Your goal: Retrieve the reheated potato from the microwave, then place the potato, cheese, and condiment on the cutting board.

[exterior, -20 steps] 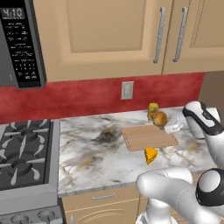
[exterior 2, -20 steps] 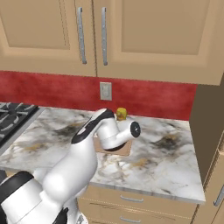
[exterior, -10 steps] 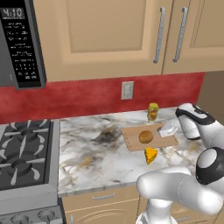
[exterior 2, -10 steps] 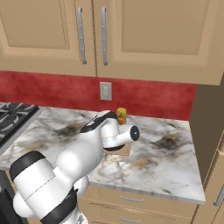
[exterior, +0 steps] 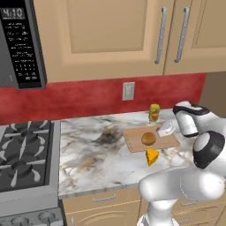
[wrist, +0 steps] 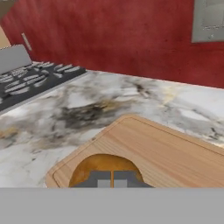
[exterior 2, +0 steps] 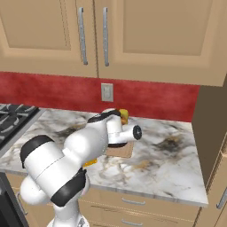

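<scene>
The golden-brown potato (exterior: 149,138) lies on the light-brown cutting board (exterior: 170,142), and it also sits low in the hand view as potato (wrist: 105,162) on the board (wrist: 166,153). My gripper (exterior: 167,129) hovers just right of the potato, apart from it; its dark fingertips (wrist: 105,178) stand together, shut on nothing. The yellow-orange cheese (exterior: 152,156) rests on the counter in front of the board. The yellow condiment (exterior: 154,112) stands upright behind the board, seen again past my arm as the condiment (exterior 2: 124,116). The microwave (exterior: 20,44) hangs at the upper left, door closed.
A gas stove (exterior: 24,154) borders the marble counter (exterior: 97,150) on the left. Wooden wall cabinets (exterior: 132,35) hang overhead above a red backsplash with a wall outlet (exterior: 128,91). A tall cabinet side (exterior 2: 210,133) closes the counter on the right.
The potato, held up near the bottle a second ago, now lies on the board. My hand has let go and moved a little up and to the left.
</scene>
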You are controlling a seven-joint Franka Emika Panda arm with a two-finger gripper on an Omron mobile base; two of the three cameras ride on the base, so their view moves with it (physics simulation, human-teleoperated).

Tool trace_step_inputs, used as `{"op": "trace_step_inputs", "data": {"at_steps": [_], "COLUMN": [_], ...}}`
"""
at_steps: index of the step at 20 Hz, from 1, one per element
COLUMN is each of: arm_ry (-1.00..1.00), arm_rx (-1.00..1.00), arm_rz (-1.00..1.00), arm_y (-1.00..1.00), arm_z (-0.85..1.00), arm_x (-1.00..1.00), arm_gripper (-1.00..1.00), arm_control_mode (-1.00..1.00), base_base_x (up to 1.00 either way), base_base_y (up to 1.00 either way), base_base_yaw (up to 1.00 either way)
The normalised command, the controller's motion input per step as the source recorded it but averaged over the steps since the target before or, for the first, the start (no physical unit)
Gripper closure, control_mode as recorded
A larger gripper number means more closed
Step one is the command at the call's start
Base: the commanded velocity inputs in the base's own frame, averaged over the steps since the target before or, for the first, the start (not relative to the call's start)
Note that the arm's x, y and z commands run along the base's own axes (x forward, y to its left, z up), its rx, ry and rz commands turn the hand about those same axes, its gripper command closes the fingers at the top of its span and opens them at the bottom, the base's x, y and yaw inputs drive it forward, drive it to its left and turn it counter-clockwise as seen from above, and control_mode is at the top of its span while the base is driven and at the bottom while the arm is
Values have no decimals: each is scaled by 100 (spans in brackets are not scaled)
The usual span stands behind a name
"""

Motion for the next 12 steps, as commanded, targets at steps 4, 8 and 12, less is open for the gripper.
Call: {"op": "trace_step_inputs", "data": {"at_steps": [4,8,12], "arm_ry": [1,7,12], "arm_rx": [0,0,-1], "arm_rz": [0,0,-1], "arm_y": [-6,-1,26], "arm_z": [0,14,32], "arm_x": [-1,-6,-2], "arm_gripper": [100,100,-100], "arm_control_mode": [-100,-100,-100], "base_base_x": [0,0,0], "base_base_y": [0,0,0], "base_base_yaw": [0,0,0]}}
